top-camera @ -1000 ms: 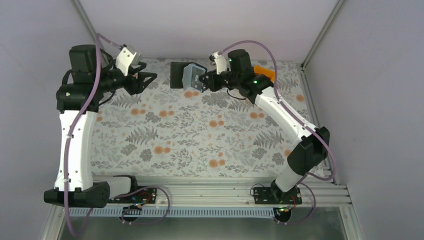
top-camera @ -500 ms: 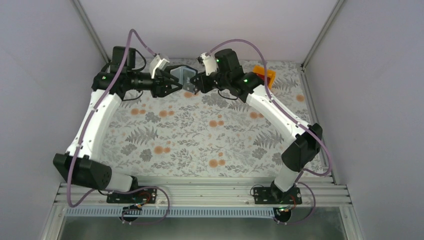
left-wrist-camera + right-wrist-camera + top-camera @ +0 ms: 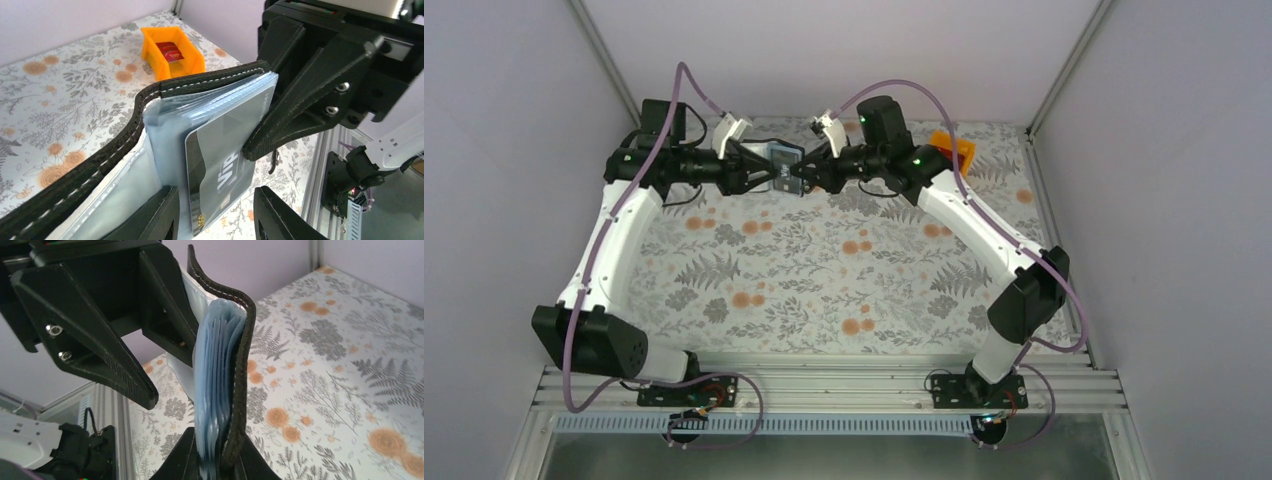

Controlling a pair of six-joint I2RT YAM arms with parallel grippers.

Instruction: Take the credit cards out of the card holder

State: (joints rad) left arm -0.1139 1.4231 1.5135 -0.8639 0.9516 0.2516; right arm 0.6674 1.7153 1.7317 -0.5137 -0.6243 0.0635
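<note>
The right gripper (image 3: 214, 450) is pinching the card holder (image 3: 200, 82), its jaws pressing together on the black stitched cover and the fan of bluish clear plastic sleeves (image 3: 215, 370). The left gripper (image 3: 215, 200) is facing it with jaws standing spread. Between them is lying a sleeve carrying a glossy black card (image 3: 225, 165) with white lettering, thin and rectangular. Beyond the jaws, a boxy orange plastic bin (image 3: 155, 55) holding a red card (image 3: 170, 50) is sitting on the flower-printed table (image 3: 60, 100).
</note>
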